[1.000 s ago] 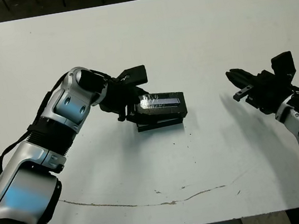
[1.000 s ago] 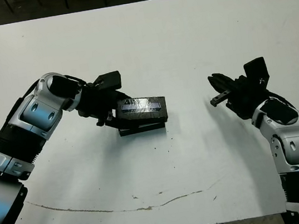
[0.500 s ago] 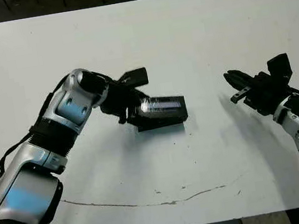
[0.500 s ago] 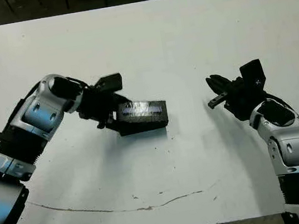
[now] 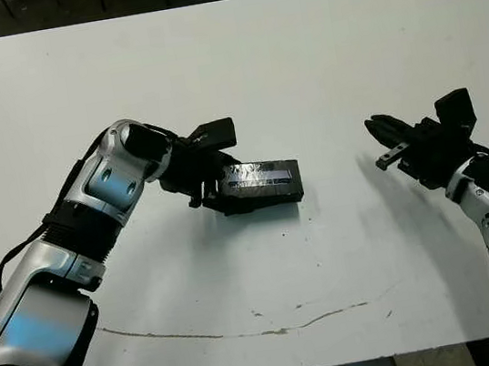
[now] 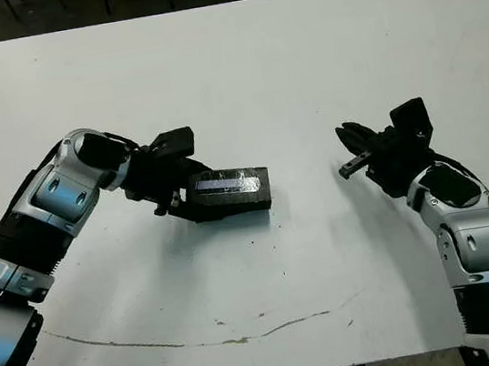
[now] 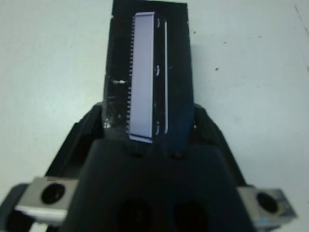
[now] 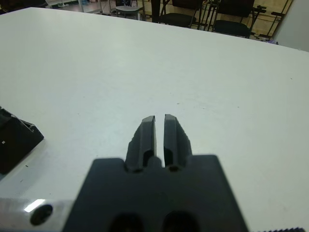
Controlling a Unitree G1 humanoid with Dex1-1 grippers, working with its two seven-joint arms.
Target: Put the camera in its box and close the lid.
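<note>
The lid [image 5: 259, 178], flat black with a glossy panel, lies level on top of the box [image 5: 264, 199] near the table's middle. The two together look like one black block. My left gripper [image 5: 212, 189] is shut on the lid's left end. In the left wrist view its fingers [image 7: 85, 126] flank the lid [image 7: 145, 72], whose panel runs away from the gripper. The camera is hidden. My right gripper [image 5: 384, 140] hovers well to the right of the box, shut and holding nothing; the fingertips [image 8: 149, 121] almost touch.
A thin dark crack line [image 5: 248, 330] runs across the white table [image 5: 300, 64] near its front edge. Beyond the table's far edge, chairs [image 8: 183, 9] show in the right wrist view.
The lid was tilted above the box with its right end raised; it now lies flat on it. My left gripper has moved down and slightly left with it. My right arm has barely moved.
</note>
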